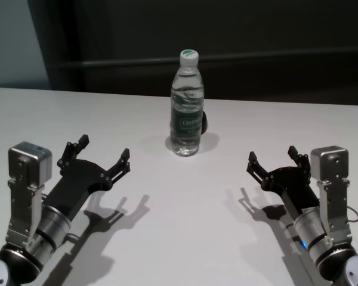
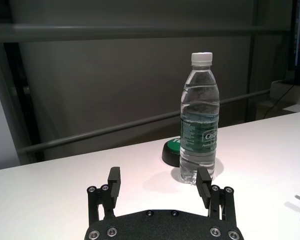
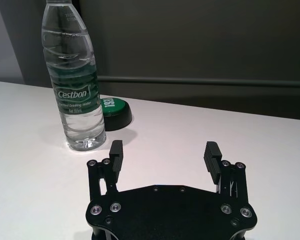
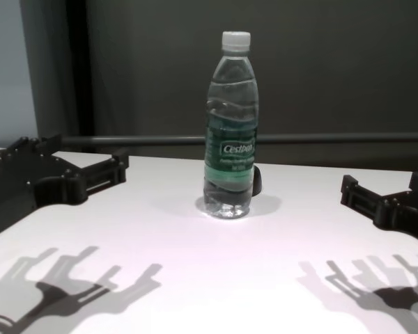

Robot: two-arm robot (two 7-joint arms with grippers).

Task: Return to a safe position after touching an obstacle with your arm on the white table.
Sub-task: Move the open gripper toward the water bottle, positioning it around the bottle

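Water bottle (image 1: 187, 104) upright mid white table (image 1: 185, 238), small black object (image 3: 115, 113) touching its base behind. Left gripper (image 1: 104, 153) near-left of bottle, right gripper (image 1: 273, 159) near-right; both jaws wide open, empty, clear of it.

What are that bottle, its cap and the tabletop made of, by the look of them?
The bottle looks like thin clear plastic: you see through it, and its wall is ribbed. A glossy green label wraps its middle. Its cap seems white opaque plastic with a ridged side. The table is smooth, plain white, softly matte; laminate or painted board, I cannot tell which. Both grippers, left and right, hang open, clear of it.
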